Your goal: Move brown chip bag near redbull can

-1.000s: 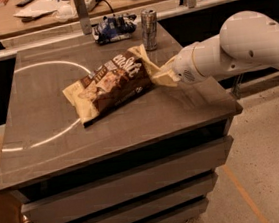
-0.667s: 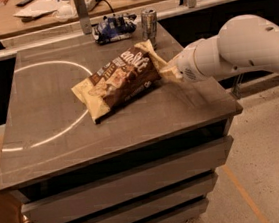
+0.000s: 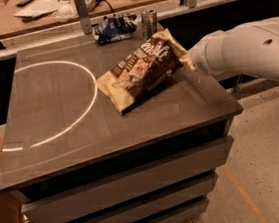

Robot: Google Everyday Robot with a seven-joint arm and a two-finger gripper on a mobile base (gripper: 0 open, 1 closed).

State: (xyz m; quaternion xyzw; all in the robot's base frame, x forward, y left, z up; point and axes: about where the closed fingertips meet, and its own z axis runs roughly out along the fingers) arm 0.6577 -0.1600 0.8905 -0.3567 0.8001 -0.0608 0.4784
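The brown chip bag point(image 3: 142, 69), dark brown with cream-yellow edges and white script, hangs tilted over the right part of the grey counter top point(image 3: 58, 107), its left corner low near the surface. My gripper point(image 3: 187, 56) is at the bag's upper right corner, shut on that edge; the white arm comes in from the right. The redbull can point(image 3: 149, 23), slim and silver-grey, stands upright at the counter's back edge, just behind the bag's top.
A crumpled blue-white wrapper point(image 3: 113, 28) lies at the back edge, left of the can. A white circle line point(image 3: 80, 118) is marked on the counter's left part. A wooden bench with clutter point(image 3: 42, 6) runs behind. Drawer fronts point(image 3: 133, 184) are below.
The bag has been carried to the right and towards the back, closer to the can, and it is lifted more off the surface. The arm has moved the same way.
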